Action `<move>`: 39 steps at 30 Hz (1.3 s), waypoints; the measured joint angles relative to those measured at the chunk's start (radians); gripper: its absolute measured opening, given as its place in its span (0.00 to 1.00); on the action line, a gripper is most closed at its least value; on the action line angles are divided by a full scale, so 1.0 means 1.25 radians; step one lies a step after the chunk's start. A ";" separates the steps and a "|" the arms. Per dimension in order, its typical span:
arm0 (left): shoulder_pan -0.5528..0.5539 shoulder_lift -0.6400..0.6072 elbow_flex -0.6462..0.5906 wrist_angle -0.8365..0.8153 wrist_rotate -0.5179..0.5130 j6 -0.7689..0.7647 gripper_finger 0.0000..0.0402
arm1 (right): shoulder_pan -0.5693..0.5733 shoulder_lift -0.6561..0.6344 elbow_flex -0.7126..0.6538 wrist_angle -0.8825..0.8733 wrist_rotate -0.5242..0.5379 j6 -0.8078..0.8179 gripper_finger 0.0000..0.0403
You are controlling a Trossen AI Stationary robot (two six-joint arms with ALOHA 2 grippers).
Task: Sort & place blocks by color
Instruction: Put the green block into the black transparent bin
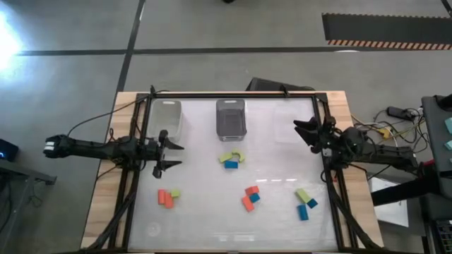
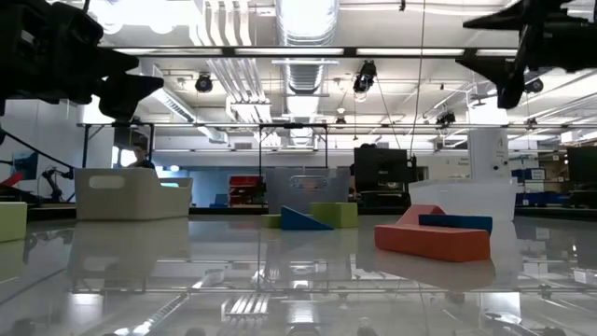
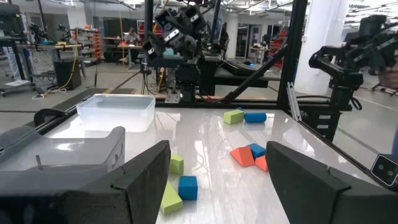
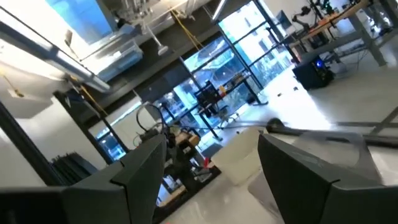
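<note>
Table top (image 1: 275,134) glossy white; bare wood border along left and right edges. Frame rails and both arms black. Three clear bins near far edge: left one (image 1: 167,116) whitish, middle one (image 1: 230,117) grey-tinted. Blocks (image 1: 251,197) orange-red, lime green, blue, mixed in four clusters. Floor grey with dark lines; black-orange hazard stripe (image 1: 385,44) beyond far right corner.

1. Three bins (image 1: 231,117) are sitting side by side at the table's (image 1: 205,219) far edge.
2. Blocks (image 1: 231,159) are lying in four clusters nearer the front: one just before the bins, others left, centre, right.
3. Grippers are hanging at the table's left (image 1: 167,150) and right (image 1: 308,131) edges.
</note>
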 joint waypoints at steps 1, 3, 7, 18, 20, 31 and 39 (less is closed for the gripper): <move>-0.001 0.000 0.000 0.004 -0.017 0.000 0.62 | 0.000 0.018 0.019 0.005 0.006 -0.009 0.61; 0.000 0.001 0.000 0.008 -0.073 0.000 0.62 | 0.000 0.055 0.054 0.006 0.022 -0.032 0.61; 0.000 0.004 0.000 0.071 -0.193 -0.077 0.62 | 0.000 0.147 0.123 -0.001 0.047 -0.060 0.61; 0.000 0.014 0.000 0.434 -0.299 -0.271 0.62 | 0.000 0.382 0.336 -0.065 0.088 -0.044 0.61; 0.000 0.014 0.000 0.484 -0.299 -0.272 0.62 | 0.000 0.420 0.379 -0.110 0.088 -0.024 0.61; 0.001 0.020 0.025 0.628 -0.302 -0.231 0.62 | 0.000 0.602 0.585 -0.482 0.087 0.220 0.61; 0.001 0.087 0.125 0.552 -0.298 -0.233 0.62 | 0.000 0.723 0.730 -0.684 0.043 0.233 0.61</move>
